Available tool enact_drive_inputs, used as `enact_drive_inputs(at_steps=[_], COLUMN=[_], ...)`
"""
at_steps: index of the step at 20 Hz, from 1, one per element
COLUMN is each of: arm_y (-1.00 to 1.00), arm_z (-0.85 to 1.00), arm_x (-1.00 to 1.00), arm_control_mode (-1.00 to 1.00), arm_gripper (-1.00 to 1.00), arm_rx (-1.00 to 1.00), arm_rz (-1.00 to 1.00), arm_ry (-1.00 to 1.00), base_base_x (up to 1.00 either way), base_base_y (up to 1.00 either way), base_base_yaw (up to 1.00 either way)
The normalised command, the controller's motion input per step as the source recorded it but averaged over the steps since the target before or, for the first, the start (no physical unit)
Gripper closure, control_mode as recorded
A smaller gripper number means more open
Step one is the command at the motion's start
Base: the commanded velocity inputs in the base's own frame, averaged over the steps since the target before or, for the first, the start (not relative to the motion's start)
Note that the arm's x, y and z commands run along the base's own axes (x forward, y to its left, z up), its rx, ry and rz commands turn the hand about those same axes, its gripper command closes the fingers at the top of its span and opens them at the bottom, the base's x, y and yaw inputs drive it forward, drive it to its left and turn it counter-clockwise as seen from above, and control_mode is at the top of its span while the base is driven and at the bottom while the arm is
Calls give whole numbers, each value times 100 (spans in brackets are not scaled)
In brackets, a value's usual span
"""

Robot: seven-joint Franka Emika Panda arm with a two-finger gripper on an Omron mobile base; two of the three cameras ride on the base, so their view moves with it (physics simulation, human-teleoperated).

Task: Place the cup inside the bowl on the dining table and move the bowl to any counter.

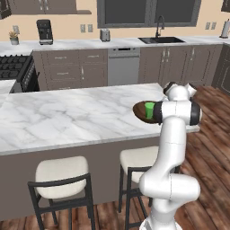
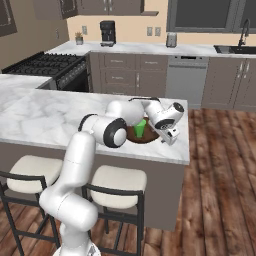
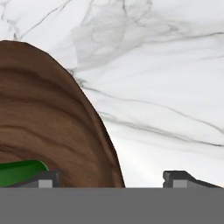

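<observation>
I saw the cup (image 3: 19,171) in the bowl (image 3: 48,127). My gripper (image 3: 113,178) was wide open over its 3 o'clock rim. I guessed the bowl was stiff and light, best pinched there.

The arm (image 1: 173,148) hides part of the bowl (image 1: 140,110) and the cup (image 1: 148,110)

Wood floor (image 1: 211,134), beige wall (image 1: 67,22), cushioned stools (image 1: 60,173).

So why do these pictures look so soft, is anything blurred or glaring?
Left base view: evenly lit, slightly soft, no glare on the dining table. Right base view: the same, the cup crisp green. Hand view: the bowl looms close, its grain smeared; the tool shows as dark tips.
</observation>
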Motion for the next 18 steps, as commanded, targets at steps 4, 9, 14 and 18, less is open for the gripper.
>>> enact_drive_inputs(at_steps=[4, 9, 14, 18], arm_y=[0, 0, 3, 0], arm_z=[0, 0, 0, 7], arm_x=[0, 0, 0, 0], arm_control_mode=[-100, -100, -100, -100], arm_gripper=[100, 100, 100, 100], arm_rx=[0, 0, 0, 0], arm_rz=[0, 0, 0, 0], arm_ry=[0, 2, 7, 7], base_base_x=[0, 0, 0, 0], base_base_y=[0, 0, 0, 0], base_base_yaw=[0, 0, 0, 0])
